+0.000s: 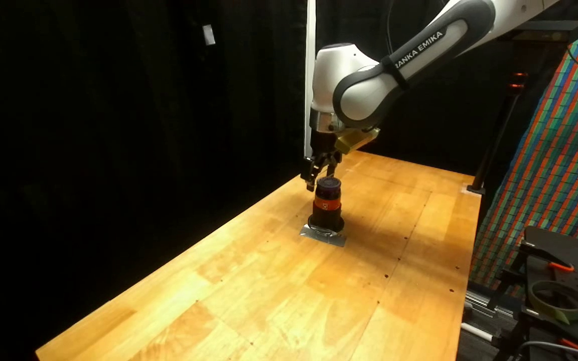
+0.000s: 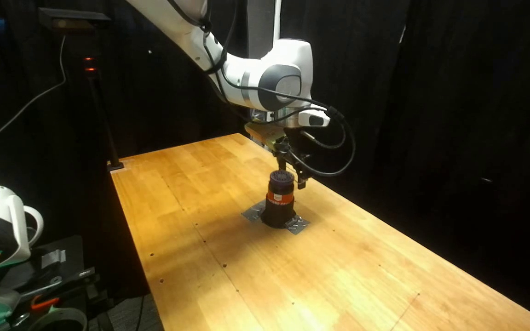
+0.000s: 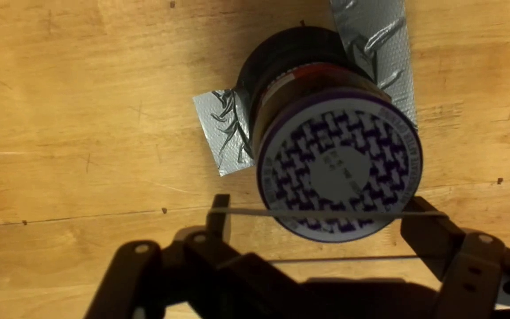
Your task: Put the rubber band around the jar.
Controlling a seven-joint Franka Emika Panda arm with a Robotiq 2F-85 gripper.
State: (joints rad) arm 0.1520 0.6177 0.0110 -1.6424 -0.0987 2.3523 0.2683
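The desk (image 1: 249, 286) occupies the lower frame in both exterior views. The arm (image 1: 434, 50) enters at upper right in an exterior view. The tool (image 3: 319, 206), lower part of the wrist view, is spread, jaws well apart. The jar (image 3: 339, 166) stands right of centre there, upright in a black holder (image 2: 278, 214). Silver tape (image 3: 226, 133) adjoins the holder. The rubber band (image 3: 326, 214) is stretched between the jaws, crossing the jar top in the wrist view; contact cannot be determined.
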